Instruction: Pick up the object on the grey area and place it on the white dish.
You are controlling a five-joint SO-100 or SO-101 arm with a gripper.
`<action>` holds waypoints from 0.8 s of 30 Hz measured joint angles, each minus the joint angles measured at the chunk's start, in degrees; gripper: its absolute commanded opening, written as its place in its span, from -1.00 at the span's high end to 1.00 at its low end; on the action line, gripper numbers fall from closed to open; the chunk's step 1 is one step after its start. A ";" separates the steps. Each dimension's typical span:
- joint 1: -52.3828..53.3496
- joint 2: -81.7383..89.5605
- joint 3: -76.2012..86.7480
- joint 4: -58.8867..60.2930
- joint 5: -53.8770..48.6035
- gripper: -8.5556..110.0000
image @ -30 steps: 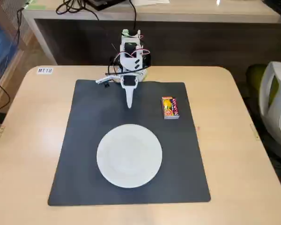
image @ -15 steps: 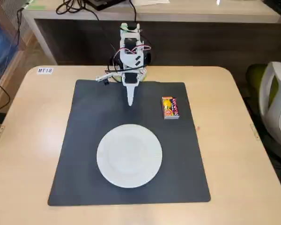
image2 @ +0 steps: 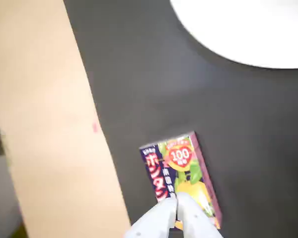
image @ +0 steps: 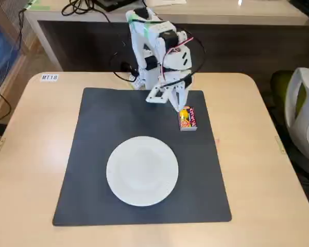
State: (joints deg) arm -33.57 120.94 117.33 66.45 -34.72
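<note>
Orange-yellow and purple, the object (image: 187, 118) lay flat on the grey area (image: 98, 134) at roughly two o'clock from the white dish (image: 142, 171) in the fixed view, close to the mat's right edge and well apart from the plate. The dish sat bare near the mat's middle, so nothing had been delivered; by my judgement the task stood at its very start, with the grasp, the lift, the carry and the release all left to do. The arm was folded forward from its base at the twelve o'clock edge of the mat, its upper links bent over and the gripper (image: 181, 110) pointing steeply down at the far end of the box. In the wrist view the white fingertips (image2: 164, 218) entered from six o'clock and overlapped the near end of the box (image2: 181, 173), with the dish's rim (image2: 248, 34) at one o'clock and the pale tabletop (image2: 39, 124) along nine o'clock. The two fingers looked pressed nearly together, only a thin line between them, and they did not straddle the box; whether the tips touched its top face I could not tell. Judging from this, the jaws would need to spread before any pinch could be made.
</note>
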 measured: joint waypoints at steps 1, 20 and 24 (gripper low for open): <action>-0.88 -1.67 -0.44 0.88 -2.02 0.86; -5.45 -12.39 -1.32 3.96 -13.18 0.20; -5.10 -14.06 -1.32 4.13 -13.36 0.19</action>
State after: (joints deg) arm -38.67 106.88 116.02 70.58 -48.08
